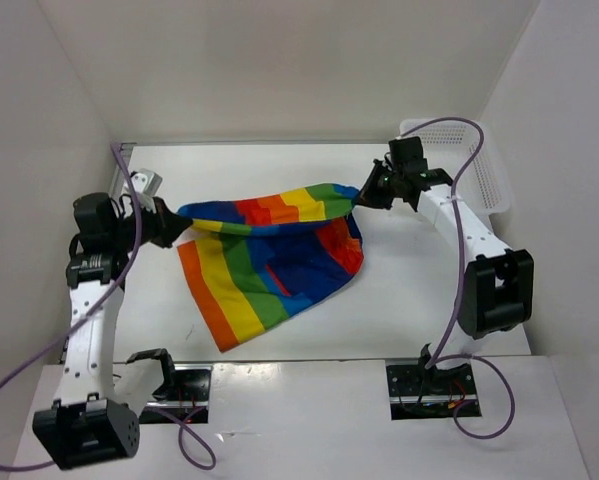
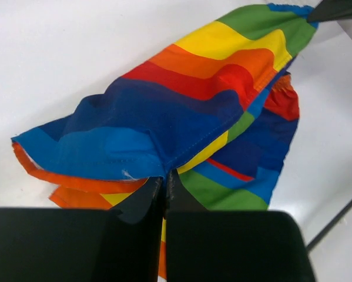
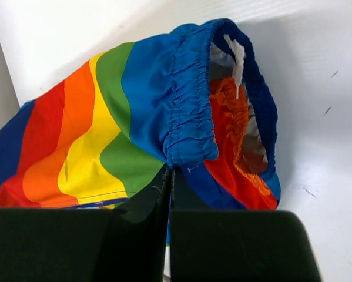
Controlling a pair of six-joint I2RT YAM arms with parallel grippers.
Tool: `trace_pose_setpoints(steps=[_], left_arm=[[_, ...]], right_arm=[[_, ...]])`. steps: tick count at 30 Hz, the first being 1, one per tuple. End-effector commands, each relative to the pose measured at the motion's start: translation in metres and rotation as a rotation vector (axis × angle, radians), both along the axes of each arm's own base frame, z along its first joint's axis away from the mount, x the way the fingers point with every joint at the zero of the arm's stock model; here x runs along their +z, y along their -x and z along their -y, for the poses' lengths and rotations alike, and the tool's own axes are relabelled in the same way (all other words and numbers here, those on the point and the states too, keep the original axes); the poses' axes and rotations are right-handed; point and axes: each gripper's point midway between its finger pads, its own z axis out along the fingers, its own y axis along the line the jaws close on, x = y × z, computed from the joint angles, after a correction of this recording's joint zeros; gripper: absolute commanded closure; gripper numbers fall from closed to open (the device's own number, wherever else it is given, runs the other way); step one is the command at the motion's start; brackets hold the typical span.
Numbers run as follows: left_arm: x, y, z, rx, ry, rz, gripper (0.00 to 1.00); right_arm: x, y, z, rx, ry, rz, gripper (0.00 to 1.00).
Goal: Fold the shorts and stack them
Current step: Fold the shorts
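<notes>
The white tabletop (image 1: pixel 429 300) carries the soft rainbow-striped fabric shorts (image 1: pixel 269 250), which are stretched between the two arms. Their upper edge is held up as a taut band from left to right, and the rest hangs down and spreads on the table towards the near side. A white plastic mesh basket (image 1: pixel 494 180) sits at the far right, behind the right arm.

The overhead view and the left wrist view show both ends gripped at once. The right wrist view adds the gathered blue waistband, and the left wrist view adds a stitched blue hem.

The left gripper (image 1: pixel 171 228) is pressed together, pinching that hem. The right gripper (image 1: pixel 364 193) is likewise clamped on the waistband. A small white strip (image 3: pixel 237 56) inside the waist is probably the drawstring.
</notes>
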Motion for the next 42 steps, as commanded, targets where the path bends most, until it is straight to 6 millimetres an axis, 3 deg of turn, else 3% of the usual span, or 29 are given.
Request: trace_pose_setpoints(steps=[1, 5, 7, 9, 10, 14, 17, 21, 22, 23, 25, 26, 28, 32, 34, 35, 37, 38, 42], left_arm=[[0.006, 0.03, 0.014, -0.055, -0.012, 0.049, 1.0], [-0.001, 0.075, 0.028, -0.092, 0.012, 0.024, 1.0], [-0.01, 0.094, 0.033, -0.102, 0.023, 0.001, 1.0], [-0.016, 0.105, 0.038, -0.122, 0.035, -0.006, 1.0], [-0.022, 0.111, 0.04, -0.122, 0.039, -0.022, 1.0], [-0.036, 0.134, 0.045, -0.129, 0.057, -0.071, 1.0], [-0.049, 0.15, 0.049, -0.128, 0.069, -0.137, 1.0], [-0.058, 0.172, 0.06, -0.186, 0.076, -0.125, 0.31], [-0.06, 0.174, 0.06, -0.191, 0.068, -0.123, 0.14], [-0.064, 0.176, 0.062, -0.206, 0.069, -0.133, 0.0], [-0.065, 0.176, 0.062, -0.206, 0.039, -0.119, 0.0], [-0.066, 0.173, 0.061, -0.204, 0.032, -0.118, 0.0], [-0.064, 0.165, 0.056, -0.177, 0.008, -0.112, 0.0], [-0.05, 0.136, 0.049, -0.141, -0.019, -0.059, 0.0], [-0.058, 0.117, 0.045, -0.122, -0.023, -0.106, 0.08], [-0.064, 0.101, 0.041, -0.104, -0.028, -0.152, 0.12], [-0.081, 0.087, 0.033, -0.06, -0.046, -0.247, 0.15], [-0.098, 0.074, 0.021, -0.001, -0.082, -0.323, 0.15], [-0.13, 0.051, 0.009, 0.053, -0.119, -0.411, 0.15]], right_arm=[[0.017, 0.015, 0.004, 0.018, -0.005, 0.026, 1.0], [0.023, 0.032, 0.017, 0.0, 0.009, 0.02, 1.0], [0.011, 0.047, 0.023, -0.009, 0.019, -0.031, 1.0], [0.011, 0.06, 0.026, -0.009, 0.02, -0.032, 1.0], [-0.001, 0.07, 0.029, -0.016, 0.033, -0.059, 1.0], [-0.017, 0.099, 0.039, -0.017, 0.07, -0.098, 1.0], [-0.024, 0.107, 0.045, -0.033, 0.093, -0.11, 1.0], [-0.037, 0.116, 0.051, -0.042, 0.122, -0.123, 0.98], [-0.037, 0.115, 0.053, -0.059, 0.122, -0.126, 0.92], [-0.037, 0.115, 0.053, -0.059, 0.122, -0.126, 0.66], [-0.036, 0.111, 0.053, -0.073, 0.12, -0.11, 0.4], [-0.035, 0.108, 0.053, -0.073, 0.12, -0.11, 0.2], [-0.034, 0.102, 0.052, -0.074, 0.116, -0.092, 0.13], [-0.023, 0.088, 0.039, -0.046, 0.06, -0.059, 0.11], [-0.023, 0.08, 0.036, -0.04, 0.052, -0.053, 0.11], [-0.029, 0.074, 0.033, -0.031, 0.045, -0.069, 0.11], [-0.039, 0.071, 0.03, -0.023, 0.044, -0.105, 0.11], [-0.049, 0.065, 0.029, -0.023, 0.046, -0.116, 0.11], [-0.074, 0.053, 0.035, -0.036, 0.062, -0.162, 0.16]])
